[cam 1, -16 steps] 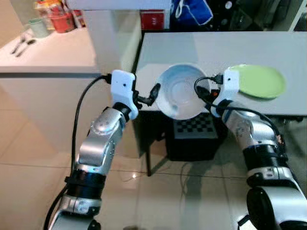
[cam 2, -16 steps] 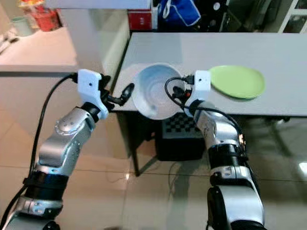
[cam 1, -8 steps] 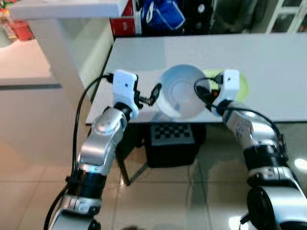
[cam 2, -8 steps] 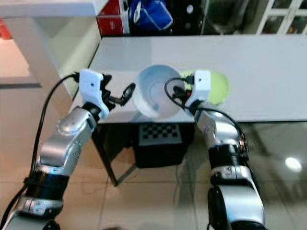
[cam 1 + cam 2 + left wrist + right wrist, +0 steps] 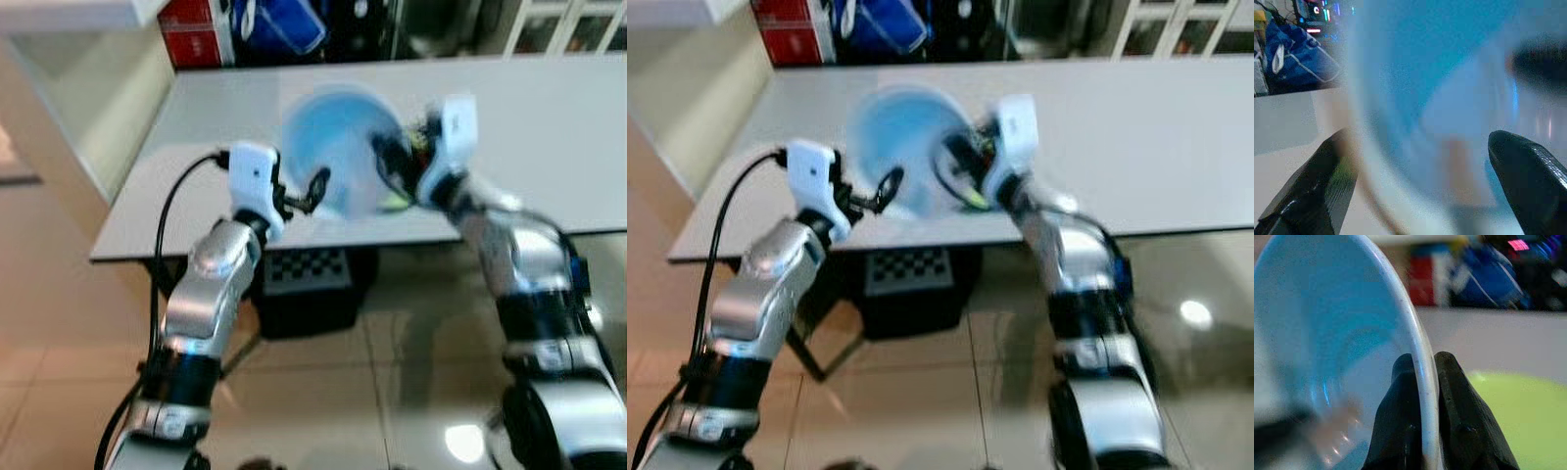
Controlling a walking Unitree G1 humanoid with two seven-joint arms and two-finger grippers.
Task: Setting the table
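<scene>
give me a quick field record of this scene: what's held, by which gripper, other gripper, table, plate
held: blue bowl, tilted, above the table
holder: right gripper, fingers pinching the bowl's rim
other gripper: left gripper, fingers open, beside the bowl, contact unclear
table: grey table, bowl over its near part
plate: green plate, on the table behind the bowl
image: blurred

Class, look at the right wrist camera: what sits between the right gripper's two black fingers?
The thin white rim of the blue bowl sits between the right gripper's fingers, which pinch it from both sides. The right wrist view shows this clearly.
</scene>
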